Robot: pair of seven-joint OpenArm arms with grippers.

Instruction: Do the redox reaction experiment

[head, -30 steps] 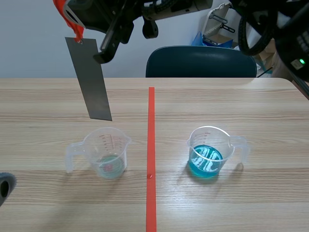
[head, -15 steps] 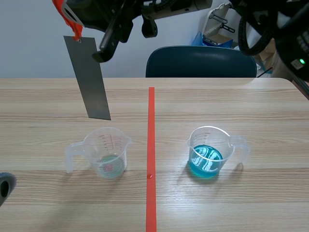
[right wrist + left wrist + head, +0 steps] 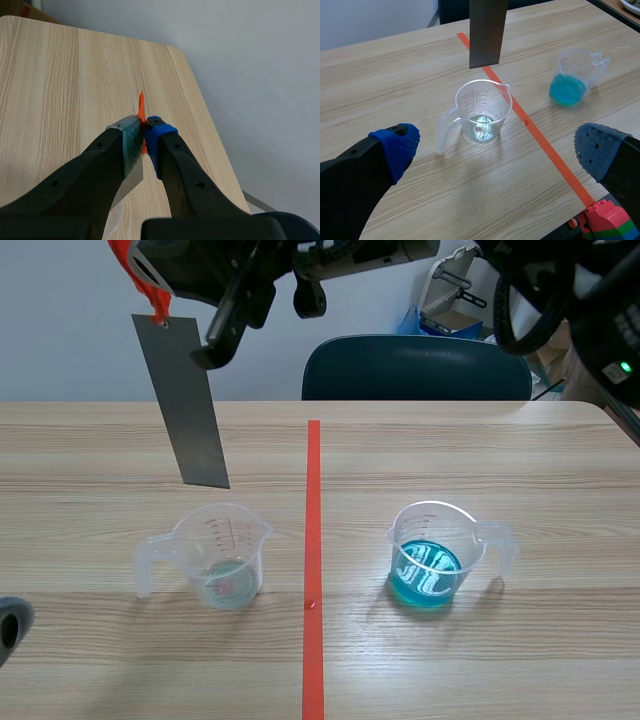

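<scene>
Right claw (image 3: 143, 131): pinches orange tag (image 3: 142, 107) so metal strip (image 3: 185, 405) hangs below.
Clear cup (image 3: 222, 555): under the strip (for dipping, I guess).
Left claw (image 3: 497, 147): apart, empty.

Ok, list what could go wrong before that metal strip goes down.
1. The metal strip hangs only by its orange tag, pinched in the right gripper; it hangs tilted and could swing or slip out.
2. Its lower end appears nearer the far rim of the clear-liquid cup than its middle; lowered straight, it might catch the rim and tip the cup.
3. The blue-liquid cup stands across the tape line; the strip may be over the wrong cup.
</scene>
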